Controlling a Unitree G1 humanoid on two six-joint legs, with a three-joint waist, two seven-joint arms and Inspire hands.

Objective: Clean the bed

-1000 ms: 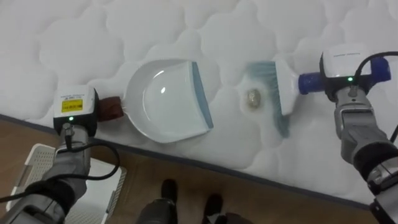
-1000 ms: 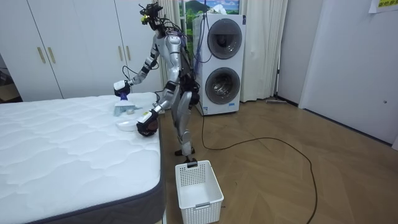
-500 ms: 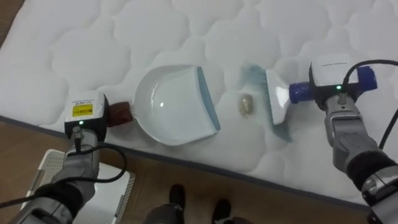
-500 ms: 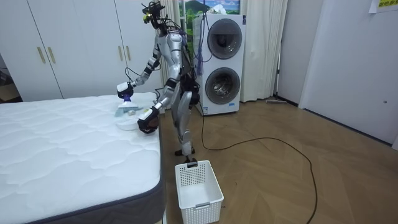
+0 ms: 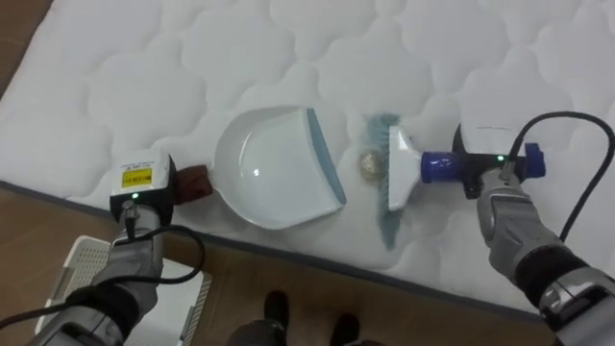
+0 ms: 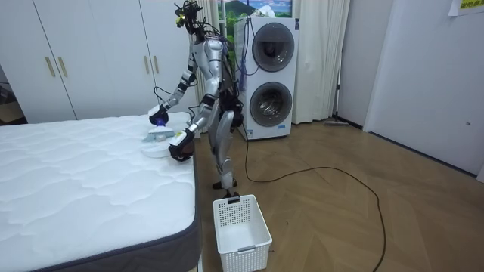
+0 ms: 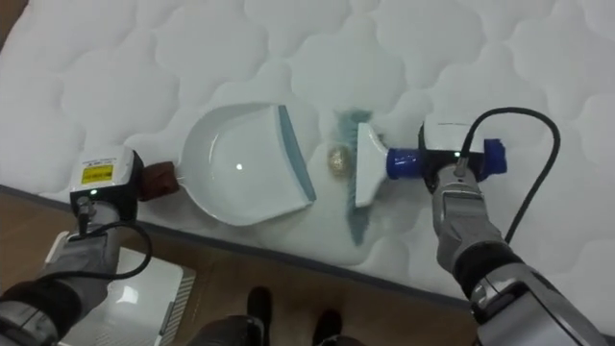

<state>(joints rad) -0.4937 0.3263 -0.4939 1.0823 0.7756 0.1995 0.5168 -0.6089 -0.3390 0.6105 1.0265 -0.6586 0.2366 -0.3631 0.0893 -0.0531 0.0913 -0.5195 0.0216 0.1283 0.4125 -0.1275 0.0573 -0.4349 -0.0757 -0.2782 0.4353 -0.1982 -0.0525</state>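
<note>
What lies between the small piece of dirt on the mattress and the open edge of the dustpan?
Nothing visible does. Only bare mattress separates the piece of dirt from the blue front edge of the dustpan. The brush is on the dirt's other side, toward the robot's right, its bristles close beside it.

Left hand [image 5: 144, 187] low at left side, back facing up, closed on dustpan handle [image 5: 195, 180]. Left forearm comes in from lower left, wrist straight. Right hand [image 5: 488, 173] at right side, back facing up, closed around brush handle [image 5: 440, 165]. Right forearm comes in from lower right, wrist turned inward toward left hand. In room view, both arms reach toward room view's left: right arm higher and stretched out, left arm lower, near hip.
</note>
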